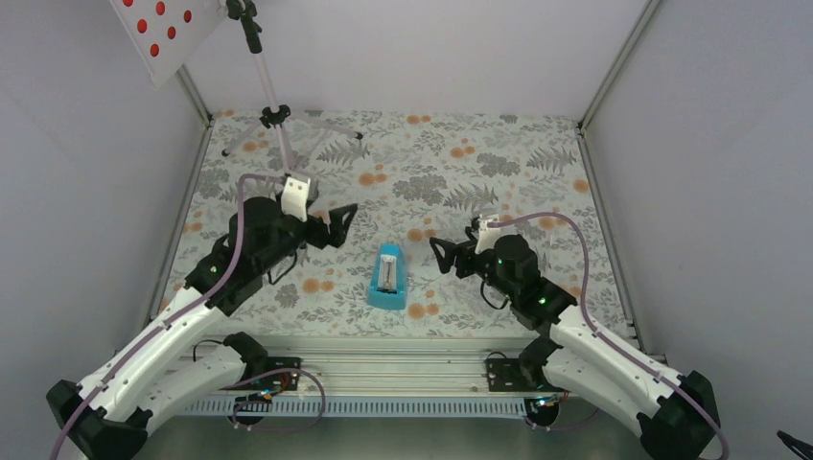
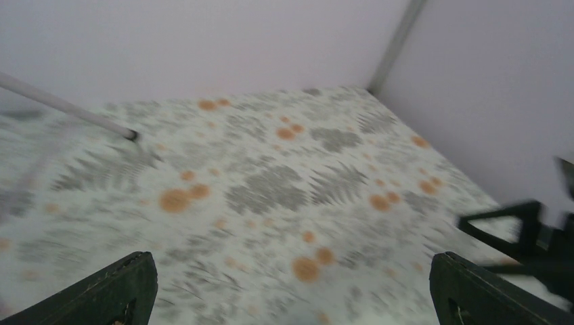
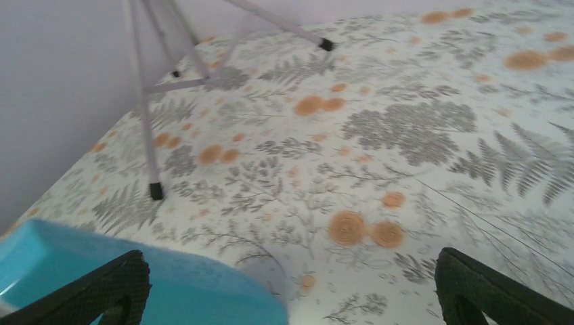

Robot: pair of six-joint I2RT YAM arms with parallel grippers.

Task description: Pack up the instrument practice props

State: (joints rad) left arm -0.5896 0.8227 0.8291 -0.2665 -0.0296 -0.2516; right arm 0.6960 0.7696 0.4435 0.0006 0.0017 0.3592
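Observation:
The silver tripod music stand [image 1: 273,113] rises at the back left. Its pale desk [image 1: 161,29], dotted with red, is cut off by the top edge of the top external view. The turquoise metronome [image 1: 386,278] lies on the floral cloth between the arms. My left gripper [image 1: 343,222] is open above the cloth, left of the metronome and near the stand's foot. In its wrist view the left gripper [image 2: 291,271] holds nothing. My right gripper [image 1: 443,254] is open just right of the metronome. In the right wrist view the metronome [image 3: 135,288] sits by the left finger of my right gripper [image 3: 291,291].
The floral cloth [image 1: 499,172] is bounded by pale walls with metal posts [image 1: 614,67] at the back corners. A stand leg [image 2: 68,108] crosses the left wrist view's upper left. Tripod legs [image 3: 150,115] stand at the upper left of the right wrist view.

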